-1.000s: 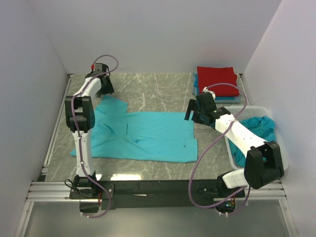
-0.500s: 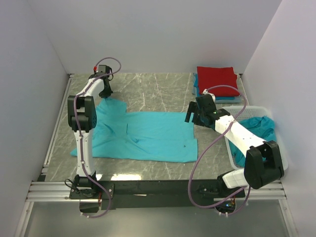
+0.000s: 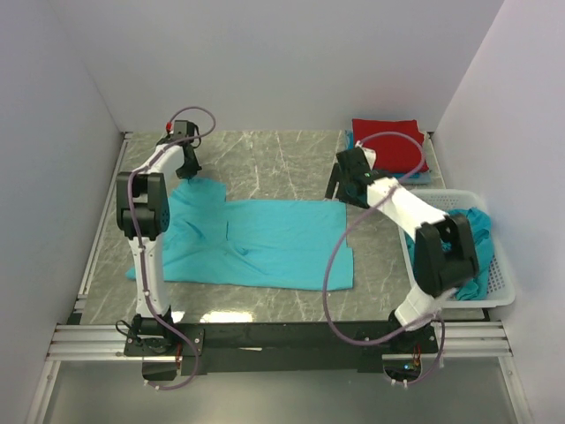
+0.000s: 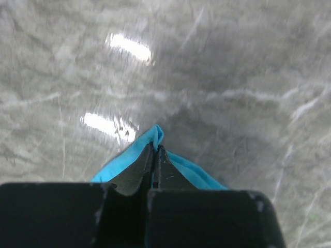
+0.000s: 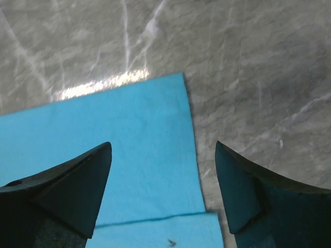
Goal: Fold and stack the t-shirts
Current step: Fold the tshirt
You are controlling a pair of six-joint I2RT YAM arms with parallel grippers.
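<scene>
1. Turquoise t-shirt lies spread out flat on the marble table. It reaches from the left arm's side to just past the middle, with its straight edge toward the right arm.
2. The left gripper sits at the shirt's far left corner. Its jaws are pressed together on a small fold of the turquoise cloth, and the pinched tip pokes out just past the fingertips over bare marble.
3. The right gripper hangs above the shirt's far right corner. Its jaws are spread wide and grip nothing: 1 finger is over the cloth and the other over bare stone, with the shirt's corner edge between them.
4. A folded red t-shirt lies at the table's far right corner, just behind the right gripper.
5. A white basket stands at the table's right edge and holds crumpled turquoise shirts. The right arm's elbow is in front of them in the top view.
</scene>
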